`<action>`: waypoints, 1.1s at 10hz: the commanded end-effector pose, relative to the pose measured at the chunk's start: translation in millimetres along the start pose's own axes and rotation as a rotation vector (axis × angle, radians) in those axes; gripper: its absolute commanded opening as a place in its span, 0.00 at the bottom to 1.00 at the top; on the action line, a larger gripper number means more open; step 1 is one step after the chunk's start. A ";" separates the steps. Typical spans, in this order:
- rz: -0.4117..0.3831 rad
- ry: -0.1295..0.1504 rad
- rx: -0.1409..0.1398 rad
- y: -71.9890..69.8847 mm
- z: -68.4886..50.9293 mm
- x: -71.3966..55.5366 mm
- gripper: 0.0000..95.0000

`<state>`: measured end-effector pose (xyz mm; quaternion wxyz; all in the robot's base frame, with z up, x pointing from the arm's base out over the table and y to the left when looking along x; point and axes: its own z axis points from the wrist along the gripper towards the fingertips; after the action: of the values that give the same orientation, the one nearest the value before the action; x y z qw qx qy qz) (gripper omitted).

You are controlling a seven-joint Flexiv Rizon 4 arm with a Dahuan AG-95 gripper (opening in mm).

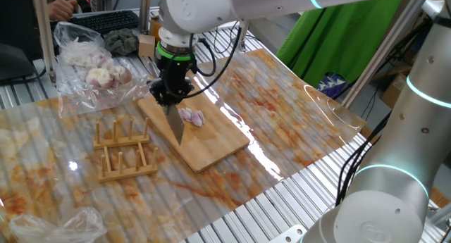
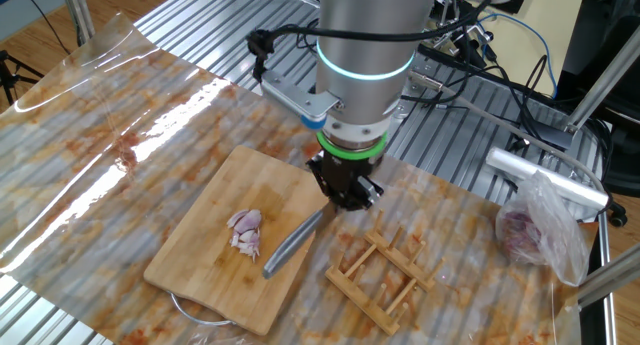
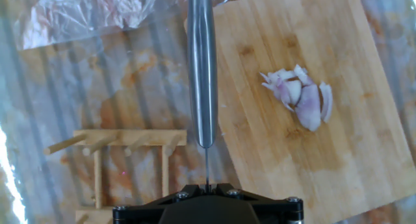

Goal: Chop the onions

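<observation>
A small pinkish-purple and white cluster of onion slices (image 1: 192, 117) lies on the wooden board (image 1: 211, 141); it also shows in the other fixed view (image 2: 245, 231) and in the hand view (image 3: 301, 96). My gripper (image 1: 170, 95) is shut on a steel knife (image 1: 175, 126) and holds it blade down at the board's left edge, just left of the onions. The knife shows in the other fixed view (image 2: 292, 243) under the gripper (image 2: 343, 190). In the hand view the knife (image 3: 202, 68) runs straight out from the closed jaws (image 3: 207, 186), apart from the onions.
A wooden peg rack (image 1: 123, 149) stands left of the board, close to the knife; it also shows in the other fixed view (image 2: 382, 269). A plastic bag of whole onions (image 1: 93, 63) sits at the back left. A clear plastic sheet (image 1: 296, 116) covers the table.
</observation>
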<state>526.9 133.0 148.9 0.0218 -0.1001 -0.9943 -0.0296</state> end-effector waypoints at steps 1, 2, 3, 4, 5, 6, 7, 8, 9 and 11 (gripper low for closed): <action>0.068 -0.005 0.011 15.7 0.5 -2.4 0.00; 0.078 -0.006 0.010 22.2 0.5 -5.0 0.00; 0.090 -0.006 0.011 30.5 1.9 -6.0 0.00; 0.092 -0.007 0.010 34.9 4.7 -5.0 0.00; 0.095 -0.006 0.007 37.5 6.7 -4.5 0.00; 0.088 -0.010 0.003 41.8 11.8 -4.5 0.00; 0.071 -0.020 -0.001 45.6 20.4 -6.6 0.00; 0.067 -0.023 -0.002 47.6 25.1 -7.7 0.00; 0.063 -0.025 -0.001 49.6 30.0 -8.6 0.00; 0.057 -0.031 -0.001 53.5 43.4 -11.4 0.00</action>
<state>549.7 187.9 103.4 0.0075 -0.1276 -0.9914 -0.0288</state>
